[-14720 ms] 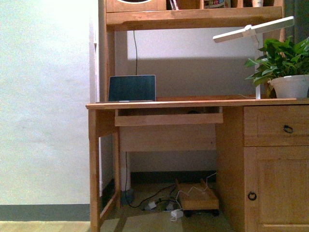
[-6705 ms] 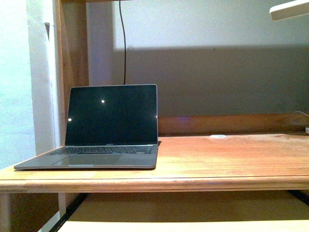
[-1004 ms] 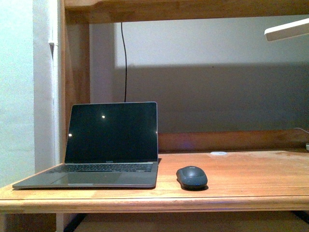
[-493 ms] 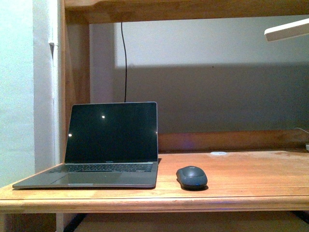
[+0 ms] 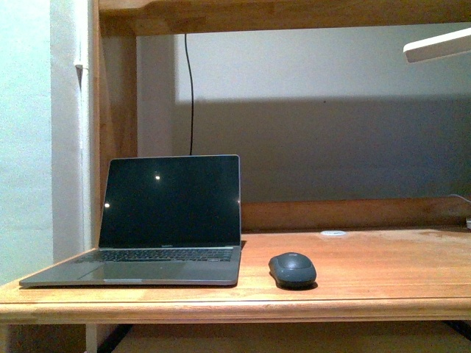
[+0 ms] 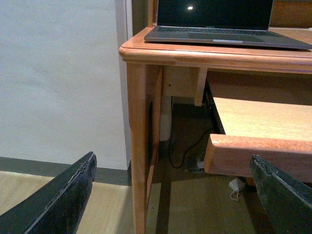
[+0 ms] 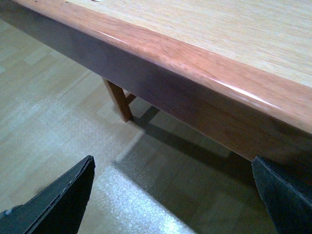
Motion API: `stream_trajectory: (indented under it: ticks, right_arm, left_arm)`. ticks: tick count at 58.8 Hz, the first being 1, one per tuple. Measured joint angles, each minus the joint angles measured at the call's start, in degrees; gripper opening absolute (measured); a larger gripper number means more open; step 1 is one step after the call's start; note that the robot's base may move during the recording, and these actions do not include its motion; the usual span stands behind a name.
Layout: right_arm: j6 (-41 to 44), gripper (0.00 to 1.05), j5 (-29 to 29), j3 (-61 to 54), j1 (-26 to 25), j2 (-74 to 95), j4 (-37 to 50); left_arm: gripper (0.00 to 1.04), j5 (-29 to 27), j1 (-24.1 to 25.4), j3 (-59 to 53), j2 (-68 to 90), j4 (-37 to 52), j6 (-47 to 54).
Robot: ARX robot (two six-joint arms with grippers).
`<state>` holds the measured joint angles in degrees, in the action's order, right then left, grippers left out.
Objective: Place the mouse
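I've got the small dark grey domed mouse point(image 5: 292, 269) sitting flat on the wooden worktop point(image 5: 383, 265), lower centre of the front frame, just beside the right edge of the open grey laptop point(image 5: 165, 220) and not touching it. Nothing is gripping it. By my reading the placing is as good as done, so the step now is a clean retreat.

On the left wrist camera, the left gripper point(image 6: 170, 195) has its fingers point(image 6: 63, 200) spread wide apart at the bottom corners, empty, facing the worktop's corner and the pulled-out wooden keyboard tray point(image 6: 263, 141). The right gripper point(image 7: 170, 195) shows the same: fingers point(image 7: 58, 200) apart, nothing between them, below the rounded front edge at the upper right.

To finish well, I'd keep both arms low and clear of that edge and tray, avoid any bump that could jolt the mouse, and leave the small white disc point(image 5: 333, 233) at the back alone.
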<state>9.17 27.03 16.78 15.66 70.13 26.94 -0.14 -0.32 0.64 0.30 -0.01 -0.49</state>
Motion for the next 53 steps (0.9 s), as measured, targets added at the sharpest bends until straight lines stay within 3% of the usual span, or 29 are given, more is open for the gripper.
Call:
stream_trajectory:
  ticks: [23, 53]
  right_arm:
    - [-4.7, 0.97, -10.8, 16.37, 11.47, 20.48, 7.13]
    - [-11.52, 0.97, -22.56, 35.47, 12.94, 37.97, 9.18]
  left_arm:
    - [0.97, 0.0, 0.0, 0.0, 0.0, 0.0, 0.0]
    - [0.97, 0.0, 0.0, 0.0, 0.0, 0.0, 0.0]
